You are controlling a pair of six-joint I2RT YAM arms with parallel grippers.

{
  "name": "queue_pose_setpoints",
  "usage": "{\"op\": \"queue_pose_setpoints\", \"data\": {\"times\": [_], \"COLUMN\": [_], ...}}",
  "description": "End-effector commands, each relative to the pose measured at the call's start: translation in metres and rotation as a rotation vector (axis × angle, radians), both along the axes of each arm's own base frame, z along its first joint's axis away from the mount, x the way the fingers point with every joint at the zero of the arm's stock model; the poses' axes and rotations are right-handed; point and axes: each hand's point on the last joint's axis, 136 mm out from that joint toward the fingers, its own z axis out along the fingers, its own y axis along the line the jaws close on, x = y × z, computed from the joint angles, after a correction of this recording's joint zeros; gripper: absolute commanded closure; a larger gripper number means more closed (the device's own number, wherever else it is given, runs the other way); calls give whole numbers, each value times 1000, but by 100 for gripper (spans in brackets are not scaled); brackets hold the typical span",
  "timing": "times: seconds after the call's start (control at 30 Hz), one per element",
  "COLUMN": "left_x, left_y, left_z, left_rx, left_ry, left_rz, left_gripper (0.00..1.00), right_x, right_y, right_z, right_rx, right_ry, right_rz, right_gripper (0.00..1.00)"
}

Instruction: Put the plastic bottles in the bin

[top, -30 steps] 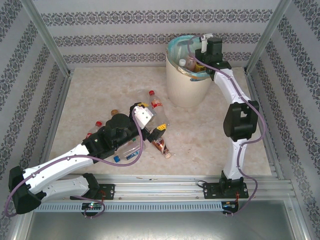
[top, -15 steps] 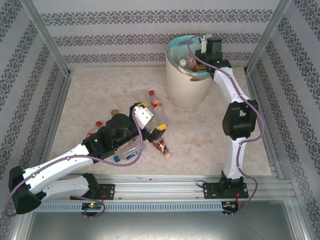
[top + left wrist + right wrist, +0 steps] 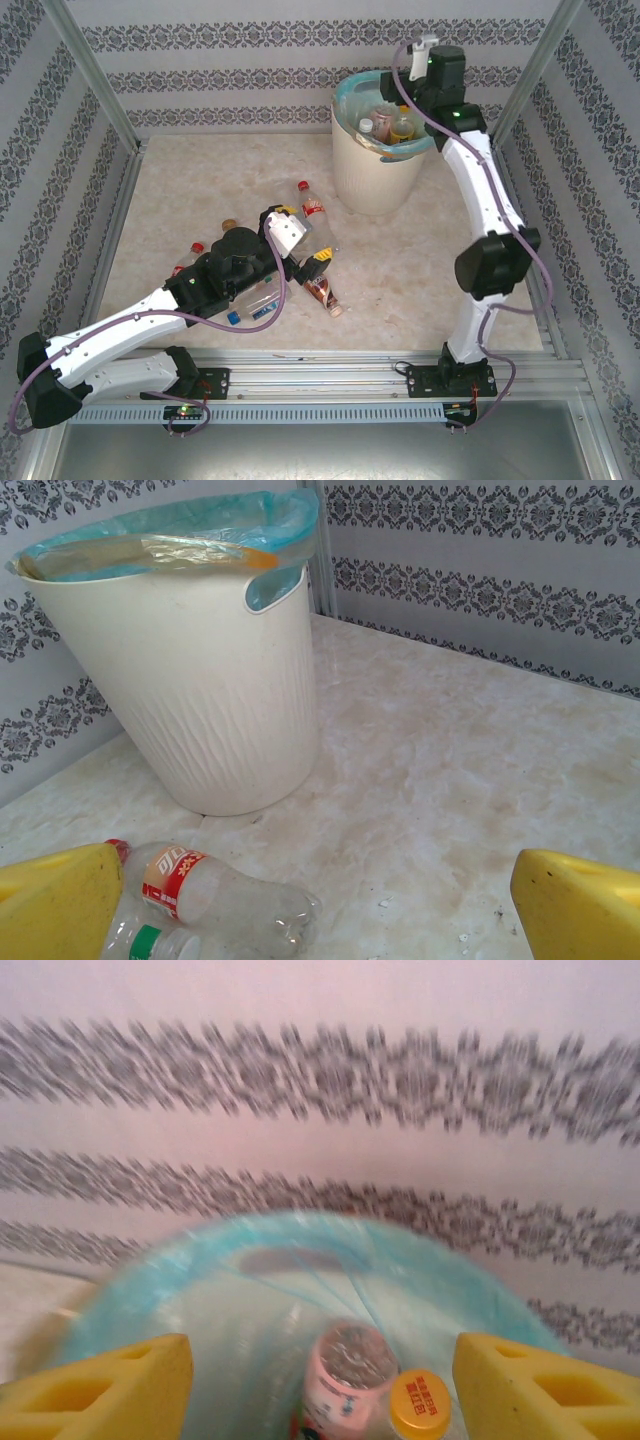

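R claw [image 3: 322,1360] rises over the bin [image 3: 372,175], which stands at 1 o'clock on the table [image 3: 200,180], by the back wall. Its yellow fingers [image 3: 100,1385] are spread wide w/ nothing between them. Straight below, inside the blue-green bag [image 3: 200,1290], sit a pink bottle [image 3: 340,1400] and an orange cap [image 3: 420,1402] touching it at 4 o'clock. Empty and open above the mouth: prob. pulling up after letting a bottle go inside, not on the rim. L claw [image 3: 315,910] is also spread to the full and holds nothing. It is well above the loose bottles [image 3: 315,215], which lie from table centre out toward 8 o'clock. In its wrist view a red-label bottle [image 3: 205,890] lies on its side at 7 o'clock, just beside one finger, w/ a green-label one [image 3: 150,945] touching it below; the bin rises at 11 o'clock. Wide jaws there likely mean it's set to straddle a bottle body, but that bottle is off-centre, so a shift toward 9 o'clock seems needed first. A brown-label bottle [image 3: 325,292] lies at the claw's 5 o'clock. Several are left, so the job is part done.
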Motion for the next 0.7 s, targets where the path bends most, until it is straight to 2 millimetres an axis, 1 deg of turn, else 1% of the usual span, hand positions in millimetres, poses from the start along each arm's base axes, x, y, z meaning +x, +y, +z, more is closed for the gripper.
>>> {"op": "queue_pose_setpoints", "data": {"times": [0.0, 0.07, 0.13, 0.2, 0.33, 0.37, 0.4, 0.5, 0.57, 0.6, 0.67], "left_x": [-3, 0, 6, 10, 20, 23, 25, 29, 30, 30, 30], "left_y": [4, 8, 15, 19, 27, 29, 30, 32, 30, 29, 26], "left_z": [12, 10, 5, 0, -16, -22, -26, -43, -60, -68, -91], "left_rx": [-20, -7, 19, 41, 81, 91, 96, 114, 146, 166, 229], "left_ry": [-18, -3, 23, 53, 119, 142, 165, 259, 352, 390, 477], "left_rz": [15, 44, 96, 137, 226, 248, 264, 298, 310, 314, 332], "left_gripper": [0, 0, 0, 0, 0, 0, 1, 2, 2, 2, 2], "right_x": [-36, -56, -83, -107, -155, -167, -177, -206, -223, -228, -239], "right_y": [9, 12, 17, 22, 30, 30, 31, 35, 29, 25, 16], "right_z": [43, 49, 54, 52, 28, 19, 16, -12, -30, -38, -51], "right_rx": [83, 103, 128, 141, 153, 157, 165, 178, 184, 193, 206], "right_ry": [-79, -93, -111, -127, -115, -102, -100, -56, -27, -16, -7], "right_rz": [43, 52, 74, 85, 83, 79, 75, 73, 45, 33, 6], "right_gripper": [30, 31, 30, 31, 32, 32, 32, 33, 33, 33, 34]}}
